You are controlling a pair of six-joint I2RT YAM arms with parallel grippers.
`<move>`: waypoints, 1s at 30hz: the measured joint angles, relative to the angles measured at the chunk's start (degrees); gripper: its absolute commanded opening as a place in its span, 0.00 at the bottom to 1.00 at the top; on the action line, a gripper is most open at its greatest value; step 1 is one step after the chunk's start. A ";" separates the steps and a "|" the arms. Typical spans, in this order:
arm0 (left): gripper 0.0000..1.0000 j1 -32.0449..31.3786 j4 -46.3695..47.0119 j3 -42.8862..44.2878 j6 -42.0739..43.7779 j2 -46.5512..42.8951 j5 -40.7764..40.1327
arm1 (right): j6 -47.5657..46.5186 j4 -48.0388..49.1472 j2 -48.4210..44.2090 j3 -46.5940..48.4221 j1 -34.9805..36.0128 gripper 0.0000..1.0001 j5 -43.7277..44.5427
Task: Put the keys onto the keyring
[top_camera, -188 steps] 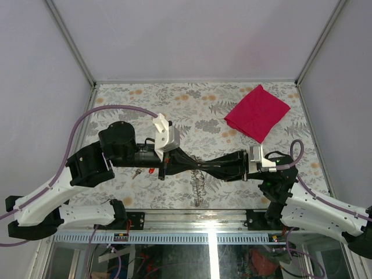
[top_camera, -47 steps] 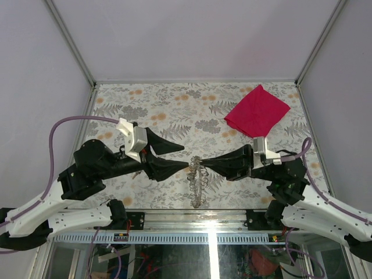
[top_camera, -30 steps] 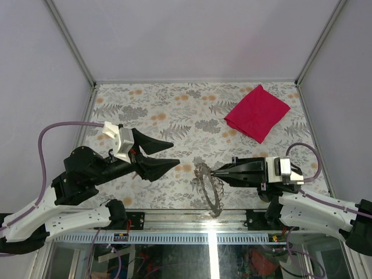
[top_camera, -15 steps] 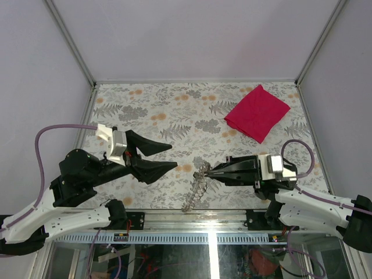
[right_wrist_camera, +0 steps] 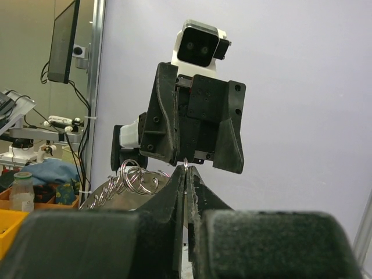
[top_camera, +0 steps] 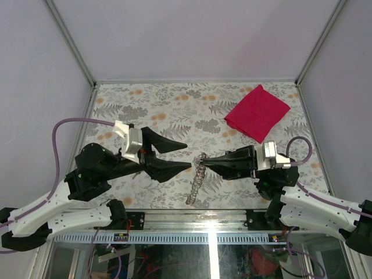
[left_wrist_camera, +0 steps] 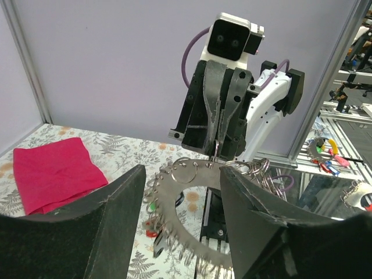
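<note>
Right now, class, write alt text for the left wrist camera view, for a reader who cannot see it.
The right gripper, shut, holds up by its top edge a big metal ring hung with many small loops. The open left gripper frames it, large and black, in the foreground. A red cloth lies on the flowered table at left.

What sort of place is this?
Probably a robotics lab test cell: plain panel walls on metal framing enclose a floral-covered table, and a monitor and cluttered bench show beyond.
</note>
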 measured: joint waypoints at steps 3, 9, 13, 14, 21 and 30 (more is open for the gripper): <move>0.52 0.00 0.68 0.00 0.00 1.16 0.70 | -0.02 -1.14 0.00 0.04 0.00 0.00 0.22; 0.41 0.00 1.11 0.00 -0.07 2.89 2.29 | -0.15 -2.34 0.00 0.26 0.00 0.00 0.28; 0.33 0.00 1.36 0.02 -0.07 3.37 3.19 | -0.20 -2.58 -0.02 0.26 0.00 0.00 0.28; 0.29 0.00 1.44 0.02 -0.09 3.50 3.41 | -0.20 -2.60 -0.02 0.28 0.00 0.00 0.31; 0.21 0.00 1.92 0.48 -0.13 4.63 5.33 | -0.28 -3.37 -0.17 0.57 0.00 0.00 1.05; 0.00 0.00 1.97 1.60 -0.11 5.55 7.13 | -0.46 -3.80 -0.74 0.57 0.00 0.01 1.92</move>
